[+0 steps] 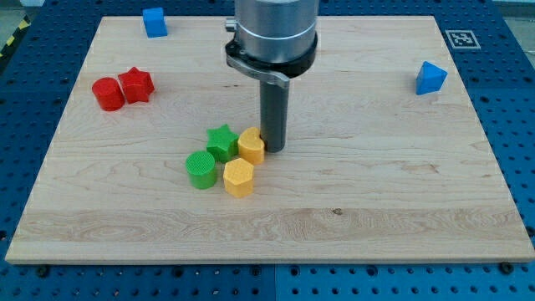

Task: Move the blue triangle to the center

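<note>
The blue triangle (430,78) lies near the board's right edge, in the upper part of the view. My tip (274,149) stands near the board's middle, far to the left of the triangle. It is right beside a yellow block (251,145), touching or almost touching its right side. A blue cube (154,22) sits at the view's top left.
A green star (221,141), a green cylinder (201,169) and a yellow hexagon (238,177) cluster left of my tip. A red cylinder (108,94) and a red star (136,84) sit at the left. The wooden board (376,209) lies on a blue pegboard.
</note>
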Controlling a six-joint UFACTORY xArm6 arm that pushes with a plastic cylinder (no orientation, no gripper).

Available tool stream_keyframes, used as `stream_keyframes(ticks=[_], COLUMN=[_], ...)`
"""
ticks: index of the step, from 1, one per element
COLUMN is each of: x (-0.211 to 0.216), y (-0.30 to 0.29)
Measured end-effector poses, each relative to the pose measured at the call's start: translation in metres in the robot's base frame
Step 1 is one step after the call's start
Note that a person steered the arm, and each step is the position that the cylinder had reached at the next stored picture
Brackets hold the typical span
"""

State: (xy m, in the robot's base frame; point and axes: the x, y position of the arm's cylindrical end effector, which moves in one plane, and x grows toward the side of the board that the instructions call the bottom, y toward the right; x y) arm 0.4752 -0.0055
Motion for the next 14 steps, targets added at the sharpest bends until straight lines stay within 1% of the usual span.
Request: stream_keyframes(ticks=[1,2,3,4,5,6,7,8,9,11,12,13,14], x=[0.000,-0.034,-0.111,-0.175,-0.183,-0.182,-0.149,-0.118,-0.127,-0.124,-0.116,-0.098,-0.090], y=[-0.025,-0.031,-0.009,0.045,0.144,0.260,0.318,0.308,0.273,0.184,0.197,0.242,0.254])
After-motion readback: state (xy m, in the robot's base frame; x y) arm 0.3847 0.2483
